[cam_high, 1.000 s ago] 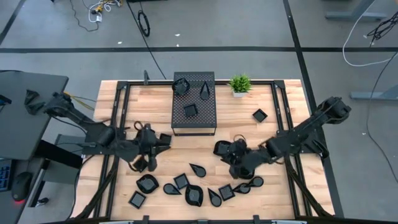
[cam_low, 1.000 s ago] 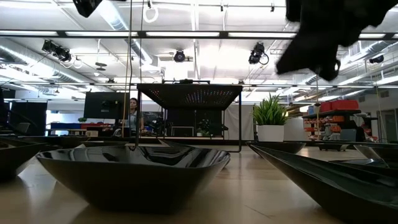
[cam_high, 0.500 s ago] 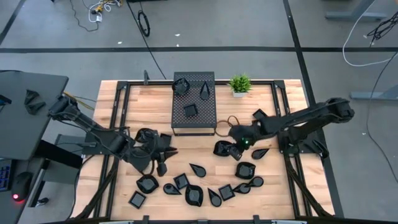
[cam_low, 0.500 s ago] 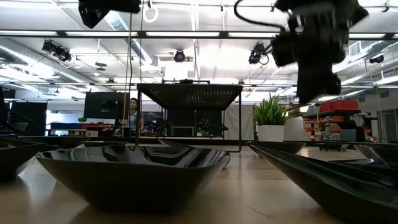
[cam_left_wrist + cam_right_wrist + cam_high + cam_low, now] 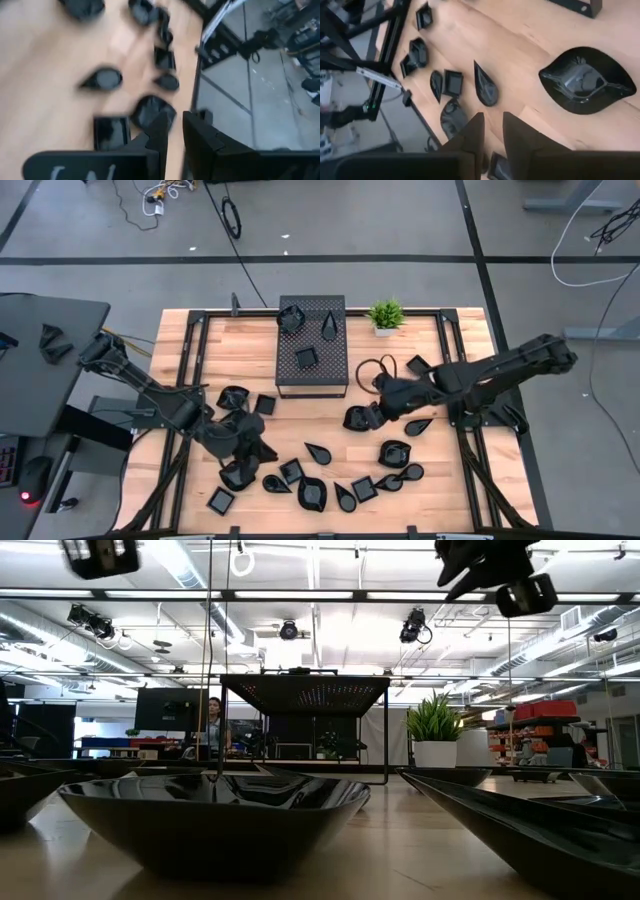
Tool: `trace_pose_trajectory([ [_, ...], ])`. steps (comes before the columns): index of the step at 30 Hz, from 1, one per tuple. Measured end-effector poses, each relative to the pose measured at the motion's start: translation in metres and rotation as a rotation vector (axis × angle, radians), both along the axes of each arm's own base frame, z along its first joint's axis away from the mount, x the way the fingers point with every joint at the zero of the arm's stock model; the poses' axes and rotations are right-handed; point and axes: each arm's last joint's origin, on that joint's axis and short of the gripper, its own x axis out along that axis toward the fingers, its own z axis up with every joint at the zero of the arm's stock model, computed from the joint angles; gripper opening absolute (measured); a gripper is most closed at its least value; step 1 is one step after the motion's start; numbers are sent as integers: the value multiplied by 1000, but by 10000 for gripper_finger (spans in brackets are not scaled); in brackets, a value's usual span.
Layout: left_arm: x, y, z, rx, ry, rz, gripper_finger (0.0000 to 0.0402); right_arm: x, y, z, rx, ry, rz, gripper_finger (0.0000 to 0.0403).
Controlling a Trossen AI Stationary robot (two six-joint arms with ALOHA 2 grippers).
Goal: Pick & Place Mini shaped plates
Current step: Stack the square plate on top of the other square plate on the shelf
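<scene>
On the wooden table (image 5: 460, 480): mini shaped plates (image 5: 312, 493), glossy black, scattered mostly along the near half; three more on the black perforated box (image 5: 311, 369) at the far middle, green potted plant (image 5: 385, 315) just beside it; one square dish (image 5: 417, 365) apart toward the right rail. Left gripper (image 5: 250, 448): over the near-left plates, fingers (image 5: 159, 131) at a narrow gap, nothing between. Right gripper (image 5: 368, 415): right of centre, above a leaf-shaped dish (image 5: 583, 80), fingers (image 5: 473, 135) narrowly parted, empty.
</scene>
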Motion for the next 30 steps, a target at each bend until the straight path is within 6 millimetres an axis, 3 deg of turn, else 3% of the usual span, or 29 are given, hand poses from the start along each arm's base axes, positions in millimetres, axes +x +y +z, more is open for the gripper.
trace_pose_trajectory([
  [9, -7, 9, -23, -68, 285, 145, 61, -3, 30, -9, -54, 23, 71, 36],
  [14, 11, 3, -40, -21, 250, 240, 70, -7, 34, -10, -173, 25, 214, 28],
  [20, 40, -4, -78, -25, 345, 196, 126, -13, 32, -14, -293, 74, 347, 22],
  [24, 46, -5, -97, -67, 444, 200, 149, -16, 31, -17, -354, 101, 422, 22],
  [30, 51, -13, -108, 18, 404, 141, 139, -16, 30, -17, -418, 102, 490, 22],
])
